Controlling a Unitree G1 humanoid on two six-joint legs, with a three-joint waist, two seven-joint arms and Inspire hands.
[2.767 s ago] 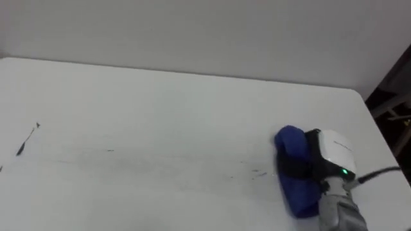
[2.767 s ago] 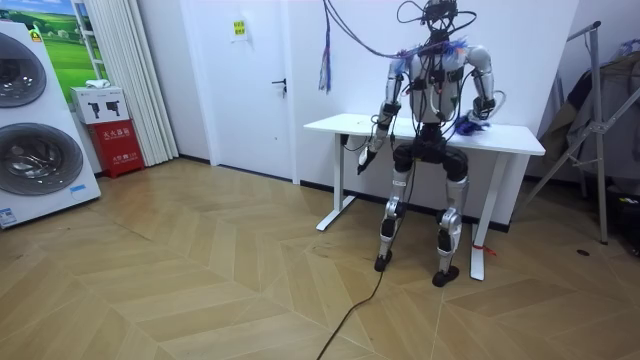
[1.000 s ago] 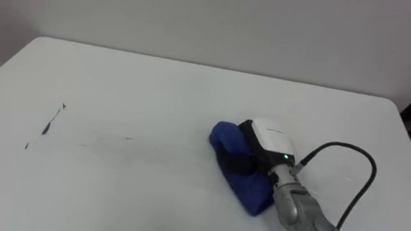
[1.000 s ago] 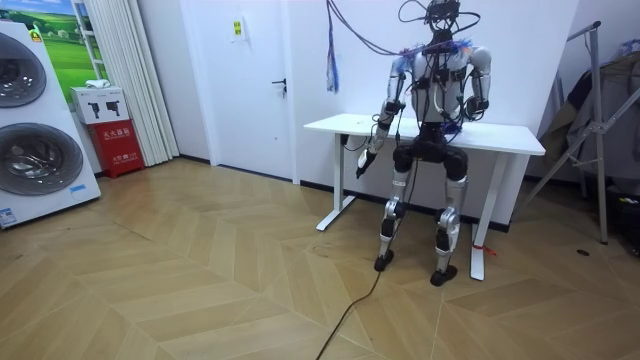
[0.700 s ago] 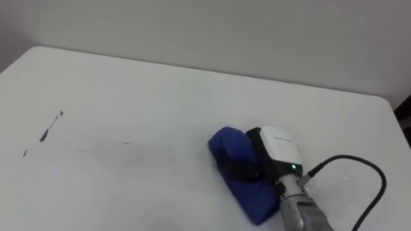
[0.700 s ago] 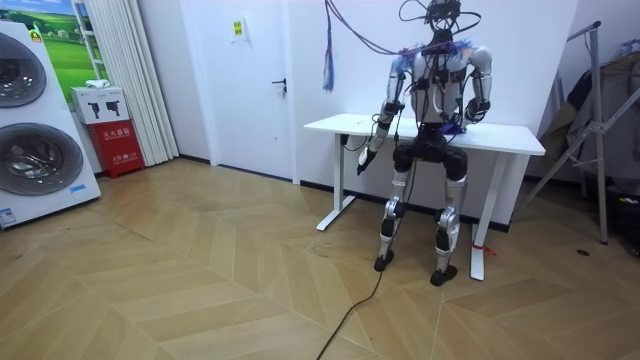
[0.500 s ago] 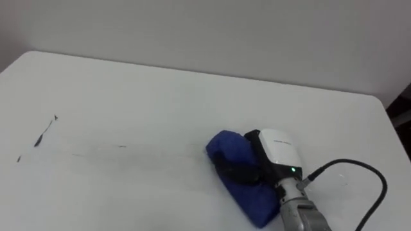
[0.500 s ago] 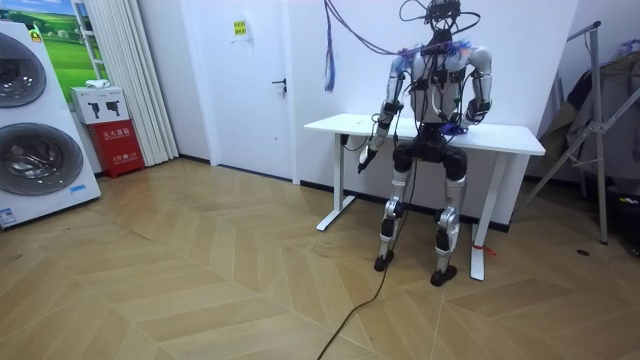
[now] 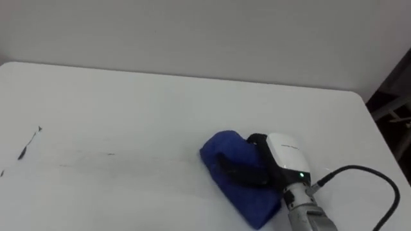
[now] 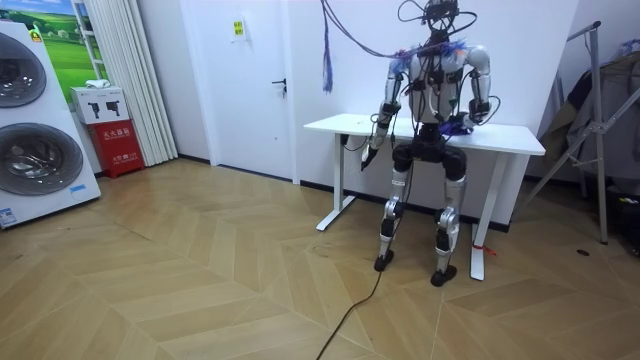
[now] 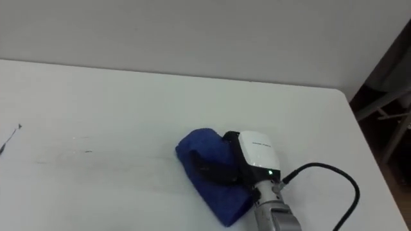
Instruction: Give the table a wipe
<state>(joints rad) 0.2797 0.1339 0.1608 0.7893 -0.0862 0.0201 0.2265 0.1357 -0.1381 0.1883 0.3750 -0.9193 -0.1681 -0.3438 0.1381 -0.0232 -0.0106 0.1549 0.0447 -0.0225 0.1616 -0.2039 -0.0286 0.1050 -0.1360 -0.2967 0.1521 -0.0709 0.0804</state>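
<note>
Right hand (image 9: 286, 154), thumb curled over the blue cloth (image 9: 221, 149), presses it on the desk (image 9: 160, 102). Dark marks (image 9: 29, 141) lie well apart to the cloth's left, crosswise to its long axis. Left hand (image 10: 368, 152) hangs farther off.

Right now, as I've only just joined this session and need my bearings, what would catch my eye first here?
The blue cloth stands out most, bunched on the right part of the white table and held down by the robot's right hand. Next come the small dark marks near the table's left edge, with a faint streak running towards the cloth.
</note>
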